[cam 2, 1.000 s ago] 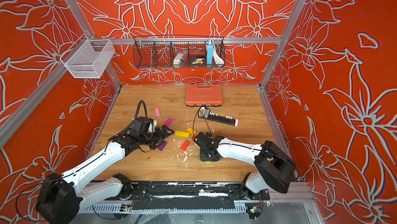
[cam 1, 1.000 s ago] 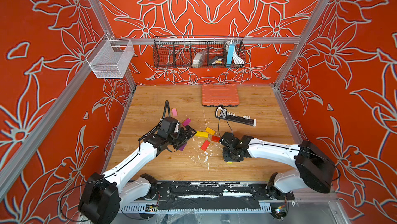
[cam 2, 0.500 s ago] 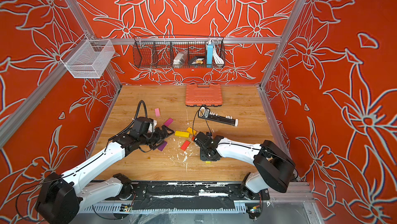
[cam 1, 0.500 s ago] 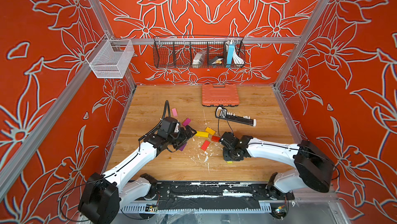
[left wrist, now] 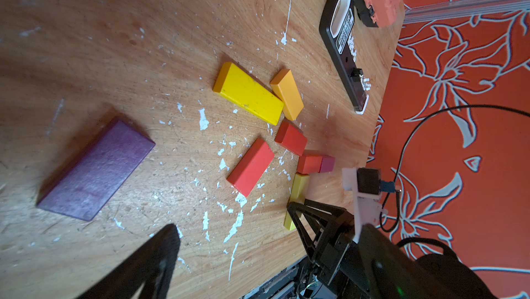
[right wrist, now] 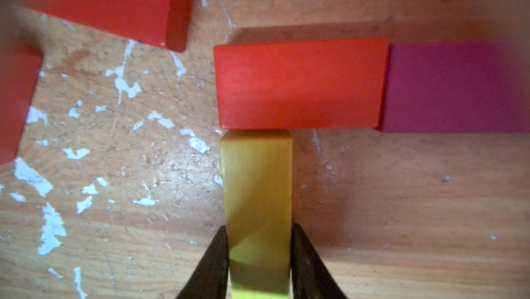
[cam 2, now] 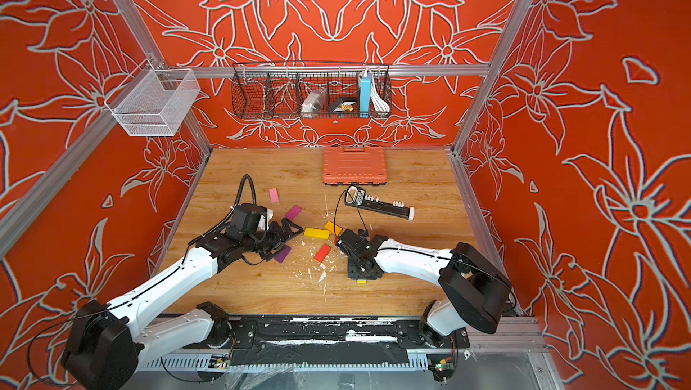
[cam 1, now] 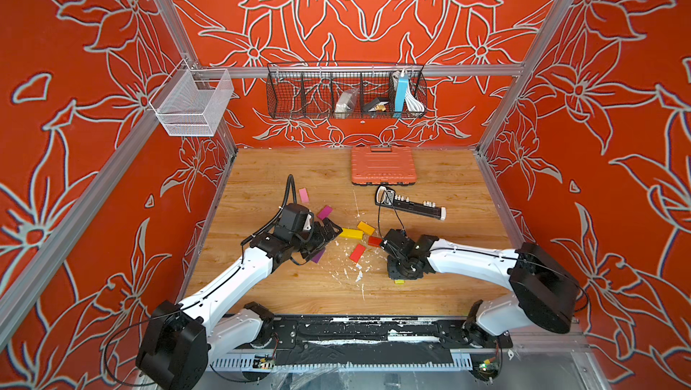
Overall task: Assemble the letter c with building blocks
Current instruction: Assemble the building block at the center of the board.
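The right gripper (right wrist: 259,257) pinched a smooth, narrow yellow block (right wrist: 256,180), its end touching a flat red block (right wrist: 299,82) that met a magenta block (right wrist: 447,88). At 10 o'clock the left gripper (cam 1: 329,236) stood spread over the scratched wooden table (cam 1: 280,287). At 12 o'clock, on the back wall, a black wire basket (cam 1: 299,96) held a blue box (cam 1: 401,92).

Wooden table (cam 1: 448,287) (white-flecked) carries scattered blocks (cam 1: 351,233), orange case (cam 1: 383,165), black bar (cam 1: 415,207).

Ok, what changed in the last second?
The right gripper closed on the yellow block standing on edge against the red block. The left gripper stayed open by the purple block; the right arm shifted slightly.
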{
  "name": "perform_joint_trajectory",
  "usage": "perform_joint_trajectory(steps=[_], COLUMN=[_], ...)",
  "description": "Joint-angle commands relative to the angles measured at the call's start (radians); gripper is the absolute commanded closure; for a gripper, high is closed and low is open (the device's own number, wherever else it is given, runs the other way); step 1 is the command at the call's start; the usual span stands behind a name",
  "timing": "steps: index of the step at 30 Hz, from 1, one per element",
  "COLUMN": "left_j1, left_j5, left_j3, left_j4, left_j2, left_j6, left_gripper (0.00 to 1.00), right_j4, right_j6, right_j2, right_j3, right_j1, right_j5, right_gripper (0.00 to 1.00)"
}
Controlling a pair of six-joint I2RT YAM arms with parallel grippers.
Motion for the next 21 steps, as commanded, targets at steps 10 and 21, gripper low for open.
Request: perform_joint_trajectory(steps=[10,21], left_j1=[-0.005,-0.005], left_j5=[-0.004,-0.005], left_j3=[-0.008,-0.012], left_j4=[0.009,0.01], left_j2=[-0.008,-0.009], left_j6=[0.008,0.008], left_gripper=[0.02,0.02], right_j4=[-0.008,0.001], right_j6=[0.024,0.026], right_j2=[0.013,0.022], right_j3=[0.009,0.008], right_j1=[-0.008,-0.011], right_j5=[0.041,0.038], right_gripper=[0.63,0.63])
